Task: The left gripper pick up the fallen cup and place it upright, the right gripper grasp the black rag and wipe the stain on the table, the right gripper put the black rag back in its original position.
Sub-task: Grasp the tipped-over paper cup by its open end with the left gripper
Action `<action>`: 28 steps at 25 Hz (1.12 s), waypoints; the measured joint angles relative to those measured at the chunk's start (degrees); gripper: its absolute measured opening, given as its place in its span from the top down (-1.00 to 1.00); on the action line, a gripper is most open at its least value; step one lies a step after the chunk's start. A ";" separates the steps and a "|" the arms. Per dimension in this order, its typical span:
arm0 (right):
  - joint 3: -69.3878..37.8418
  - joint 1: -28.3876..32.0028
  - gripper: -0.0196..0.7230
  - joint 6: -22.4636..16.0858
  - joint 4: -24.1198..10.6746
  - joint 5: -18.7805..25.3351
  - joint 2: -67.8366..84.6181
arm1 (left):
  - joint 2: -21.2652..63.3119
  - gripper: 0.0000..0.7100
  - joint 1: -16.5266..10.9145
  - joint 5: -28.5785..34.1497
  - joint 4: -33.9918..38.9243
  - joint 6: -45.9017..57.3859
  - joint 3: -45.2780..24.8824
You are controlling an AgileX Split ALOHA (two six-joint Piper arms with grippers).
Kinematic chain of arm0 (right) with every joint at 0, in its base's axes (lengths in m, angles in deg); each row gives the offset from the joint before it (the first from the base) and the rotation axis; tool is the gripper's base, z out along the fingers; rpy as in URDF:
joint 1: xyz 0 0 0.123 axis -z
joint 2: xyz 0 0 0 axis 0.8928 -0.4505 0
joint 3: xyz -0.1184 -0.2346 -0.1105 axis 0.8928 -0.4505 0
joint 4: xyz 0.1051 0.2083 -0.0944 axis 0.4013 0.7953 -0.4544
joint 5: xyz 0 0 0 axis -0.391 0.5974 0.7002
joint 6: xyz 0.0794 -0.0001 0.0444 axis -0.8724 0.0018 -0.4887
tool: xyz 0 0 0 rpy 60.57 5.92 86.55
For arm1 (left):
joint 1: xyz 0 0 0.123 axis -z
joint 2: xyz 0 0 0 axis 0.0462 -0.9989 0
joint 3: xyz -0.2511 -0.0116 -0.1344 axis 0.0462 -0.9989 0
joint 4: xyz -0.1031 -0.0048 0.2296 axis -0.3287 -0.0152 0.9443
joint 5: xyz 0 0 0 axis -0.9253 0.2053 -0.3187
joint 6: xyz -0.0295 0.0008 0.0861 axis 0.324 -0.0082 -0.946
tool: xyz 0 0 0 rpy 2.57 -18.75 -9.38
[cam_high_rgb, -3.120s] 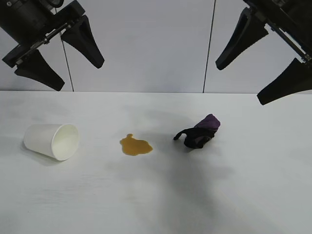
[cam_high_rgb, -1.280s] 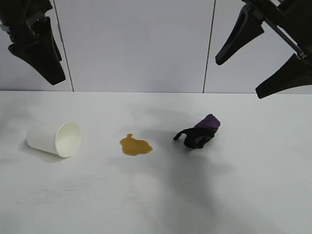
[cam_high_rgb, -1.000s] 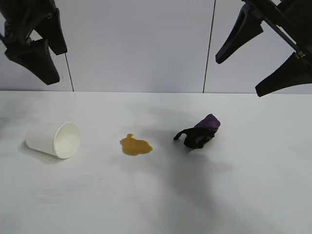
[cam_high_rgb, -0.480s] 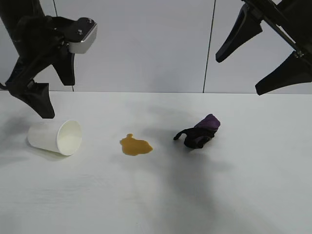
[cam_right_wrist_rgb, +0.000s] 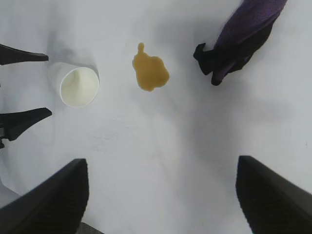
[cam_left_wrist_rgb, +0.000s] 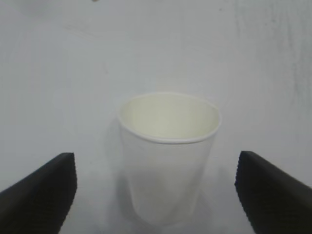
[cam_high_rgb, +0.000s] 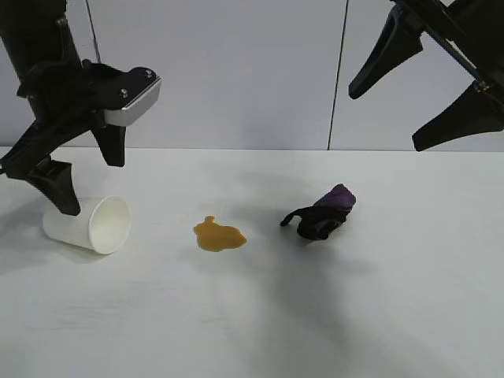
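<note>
Left hand (cam_high_rgb: 85,183) pointing down, fingers apart astride the fallen cup (cam_high_rgb: 87,224); right hand (cam_high_rgb: 429,83) apart, aloft.

cup (cam_high_rgb: 85,224): matt white paper | black rag (cam_high_rgb: 323,214): soft bunched cloth | table (cam_high_rgb: 315,315): smooth, faintly grained white top

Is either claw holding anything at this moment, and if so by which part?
Nothing is held. The left claw is open astride the fallen cup, not gripping it. The right claw hangs open above the table.
</note>
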 joint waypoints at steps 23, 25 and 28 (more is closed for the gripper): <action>0.00 0.00 -0.58 0.00 0.00 -0.23 0.00 | -4.44 -0.78 1.07 -5.49 3.49 2.47 -2.89; 0.00 0.00 -0.58 0.00 0.00 -0.23 0.00 | -5.09 -0.78 1.58 -6.39 3.49 2.58 -2.89; 0.00 0.00 -0.58 0.00 0.00 -0.52 0.00 | -5.32 -0.78 1.91 -8.00 3.49 3.02 -2.89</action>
